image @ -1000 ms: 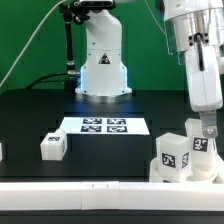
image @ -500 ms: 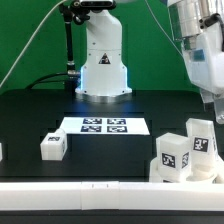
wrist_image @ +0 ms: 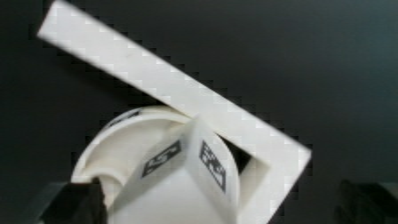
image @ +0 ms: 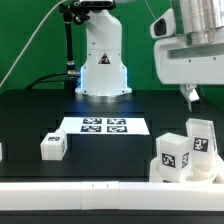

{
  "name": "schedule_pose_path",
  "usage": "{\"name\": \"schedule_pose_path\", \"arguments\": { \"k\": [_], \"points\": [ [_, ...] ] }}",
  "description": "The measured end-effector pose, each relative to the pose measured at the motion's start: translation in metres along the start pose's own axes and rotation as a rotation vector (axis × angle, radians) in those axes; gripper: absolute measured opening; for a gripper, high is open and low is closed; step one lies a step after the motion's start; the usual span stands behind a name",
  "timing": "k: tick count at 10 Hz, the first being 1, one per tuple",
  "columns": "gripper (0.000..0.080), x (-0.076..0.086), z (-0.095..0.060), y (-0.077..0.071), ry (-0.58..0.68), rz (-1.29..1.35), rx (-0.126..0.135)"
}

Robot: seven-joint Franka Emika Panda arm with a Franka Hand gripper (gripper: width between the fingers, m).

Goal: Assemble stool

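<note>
The stool's white round seat [image: 172, 157] lies at the exterior view's right, close to the front wall strip. A tagged white leg [image: 204, 136] stands up from it. Another tagged leg [image: 52, 146] lies loose at the exterior view's left. My gripper [image: 190, 97] hangs well above the seat, apart from it and open. In the wrist view the seat [wrist_image: 128, 160] and its upright leg [wrist_image: 199, 165] lie below my gripper [wrist_image: 217, 212]. The dark fingers [wrist_image: 79, 202] stand wide at either side with nothing gripped.
The marker board [image: 105, 126] lies flat on the black table in front of the robot base [image: 103, 70]. A long white wall strip [image: 90, 190] runs along the front edge and shows as a diagonal band [wrist_image: 160, 80] in the wrist view. A white part [image: 1, 151] peeks in at the exterior view's left edge.
The gripper has let go of the leg on the seat, opened wide and risen clear above it. The leg stays upright on the seat.
</note>
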State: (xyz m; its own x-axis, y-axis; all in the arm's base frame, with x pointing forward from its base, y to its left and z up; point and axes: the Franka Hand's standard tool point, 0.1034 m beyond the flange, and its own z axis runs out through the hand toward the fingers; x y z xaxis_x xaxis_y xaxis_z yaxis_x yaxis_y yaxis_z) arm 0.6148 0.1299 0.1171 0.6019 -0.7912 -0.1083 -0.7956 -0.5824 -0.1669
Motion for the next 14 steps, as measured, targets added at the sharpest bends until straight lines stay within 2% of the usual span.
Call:
{"name": "schedule_pose_path", "arguments": {
  "k": [3, 4, 6, 7, 8, 10, 11, 12, 14],
  "points": [
    [0.0649, 0.003, 0.001, 0.002, 0.011, -0.201, -0.002],
    [0.0649, 0.004, 0.001, 0.003, 0.022, -0.322, -0.018],
    [0.0649, 0.004, -0.003, 0.001, 0.040, -0.704, -0.086],
    [0.0649, 0.007, -0.005, -0.003, 0.070, -0.783, -0.070],
    [0.0649, 0.011, -0.006, 0.002, 0.103, -0.838, -0.057],
    [0.0649, 0.011, -0.004, 0.005, 0.092, -0.970, -0.079],
    [0.0649, 0.012, -0.002, 0.006, 0.090, -1.074, -0.093],
    [0.0649, 0.010, 0.003, 0.007, 0.091, -1.231, -0.134],
    [0.0649, 0.009, 0.003, 0.003, 0.079, -1.423, -0.169]
  ]
}}
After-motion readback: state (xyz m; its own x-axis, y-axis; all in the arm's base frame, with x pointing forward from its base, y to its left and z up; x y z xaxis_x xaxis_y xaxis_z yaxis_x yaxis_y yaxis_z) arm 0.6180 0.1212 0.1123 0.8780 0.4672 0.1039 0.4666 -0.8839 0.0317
